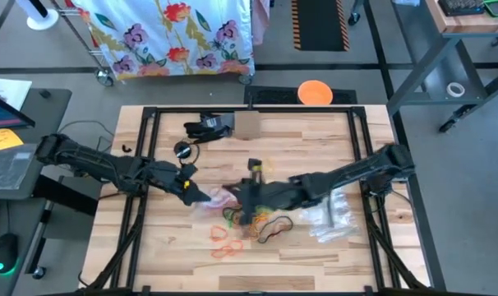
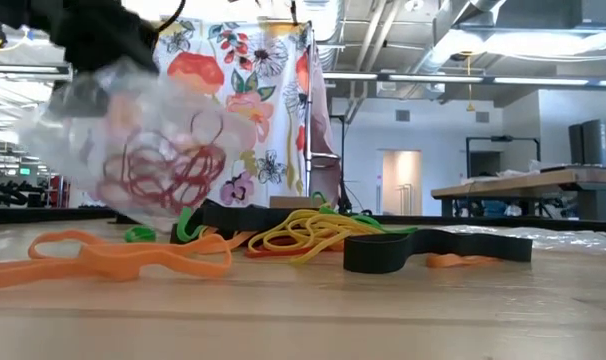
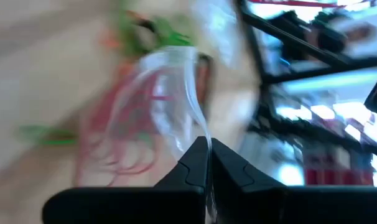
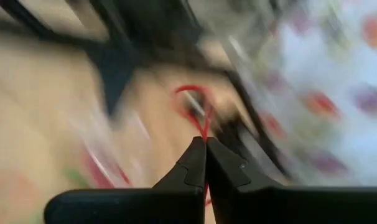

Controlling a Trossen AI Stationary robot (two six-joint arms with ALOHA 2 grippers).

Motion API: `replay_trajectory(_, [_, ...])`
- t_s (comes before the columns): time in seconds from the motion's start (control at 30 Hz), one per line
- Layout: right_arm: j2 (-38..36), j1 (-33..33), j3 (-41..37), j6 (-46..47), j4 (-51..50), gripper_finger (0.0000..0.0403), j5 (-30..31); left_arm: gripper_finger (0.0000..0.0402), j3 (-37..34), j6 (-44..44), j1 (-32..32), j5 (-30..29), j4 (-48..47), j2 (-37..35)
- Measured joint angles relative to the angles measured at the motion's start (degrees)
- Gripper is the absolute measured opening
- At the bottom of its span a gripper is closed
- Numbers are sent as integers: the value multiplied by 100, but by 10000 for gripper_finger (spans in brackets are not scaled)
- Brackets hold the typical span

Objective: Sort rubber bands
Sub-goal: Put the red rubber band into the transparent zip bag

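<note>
Two grippers clenched: left gripper grasping clear bag of red bands, lifted; right gripper pinching red rubber band, just beside bag.

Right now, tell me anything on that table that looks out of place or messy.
Nothing looks damaged. The rubber bands lie tangled in a mixed-colour heap mid-table, unsorted, with orange ones strayed toward the front edge. The left gripper holds a clear bag of red bands aloft; the right gripper pinches one red band.
</note>
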Motion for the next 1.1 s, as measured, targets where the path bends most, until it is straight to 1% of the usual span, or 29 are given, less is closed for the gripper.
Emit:
replay_trajectory(0.07, [-335, 30, -783, -427, 1502, 0, -627, 0, 1, 199, 0, 394, 402, 210])
replay_trajectory(0.1, [-435, 54, -1067, -546, 2013, 0, -815, 0, -3, 230, 0, 571, 640, 309])
replay_trajectory(0.13, [-503, 63, -1294, -618, 2302, 0, -926, 0, -3, 249, 0, 719, 891, 398])
replay_trajectory(0.2, [-557, 64, -1571, -642, 2438, 0, -1060, 0, -1, 336, 41, 1049, 1313, 506])
replay_trajectory(0.27, [-562, 56, -1680, -649, 2438, 0, -1227, 0, -1, 529, 105, 1323, 1642, 596])
replay_trajectory(0.37, [-583, 127, -1738, -659, 2465, 0, -1294, 0, -1, 801, 184, 1719, 1819, 655])
replay_trajectory(0.5, [-515, 284, -1776, -791, 2464, 0, -1327, 0, -3, 391, 267, 1694, 2011, 666])
replay_trajectory(0.63, [-491, 383, -1785, -932, 2562, 0, -1274, 0, -3, 122, 260, 1369, 2150, 666])
replay_trajectory(0.67, [-440, 379, -1773, -964, 2634, 0, -1177, 0, -3, 40, 260, 1324, 2157, 666])
replay_trajectory(0.73, [-385, 391, -1771, -1074, 2610, 0, -913, 0, -3, -99, 250, 1313, 2228, 677])
replay_trajectory(0.77, [-335, 389, -1780, -1094, 2589, 0, -873, 0, -3, -162, 238, 1325, 2269, 686])
replay_trajectory(0.97, [-29, 274, -1774, -1105, 2758, 0, -866, 0, -3, -293, 207, 1347, 2338, 690])
replay_trajectory(1.1, [165, 207, -1777, -907, 2719, 0, -1006, 0, -3, -242, 205, 1426, 2401, 690])
